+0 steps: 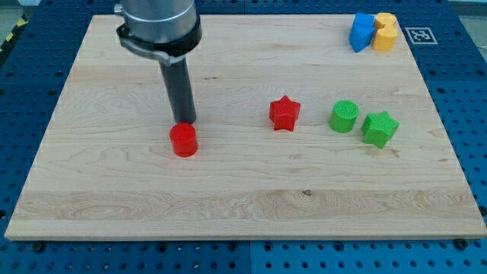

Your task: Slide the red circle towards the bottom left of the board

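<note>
The red circle [183, 140] is a short red cylinder on the wooden board [114, 205], left of the view's middle. My tip [184, 122] stands just above the circle toward the view's top, touching or nearly touching its far edge. The dark rod rises from there to the arm's grey flange [158, 27] at the view's top.
A red star [284, 113] lies right of the middle. A green circle [344, 116] and a green star [379, 128] sit further right. A blue block [361, 32] and a yellow block [385, 32] are together in the board's top right corner.
</note>
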Motion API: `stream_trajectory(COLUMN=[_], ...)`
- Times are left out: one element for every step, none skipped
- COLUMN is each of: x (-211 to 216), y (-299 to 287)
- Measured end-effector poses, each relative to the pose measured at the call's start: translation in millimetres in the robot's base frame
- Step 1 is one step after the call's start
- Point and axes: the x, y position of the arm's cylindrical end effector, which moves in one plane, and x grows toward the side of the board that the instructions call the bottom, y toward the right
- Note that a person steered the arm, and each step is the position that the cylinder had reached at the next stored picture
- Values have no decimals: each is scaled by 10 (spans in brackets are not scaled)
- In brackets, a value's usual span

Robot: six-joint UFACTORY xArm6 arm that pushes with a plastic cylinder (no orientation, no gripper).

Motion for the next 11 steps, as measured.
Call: stream_trajectory(x=[-25, 320, 657, 976, 683, 389, 167, 90, 282, 749, 843], y=[321, 464, 303, 26, 186, 276, 215, 38, -290, -488, -633])
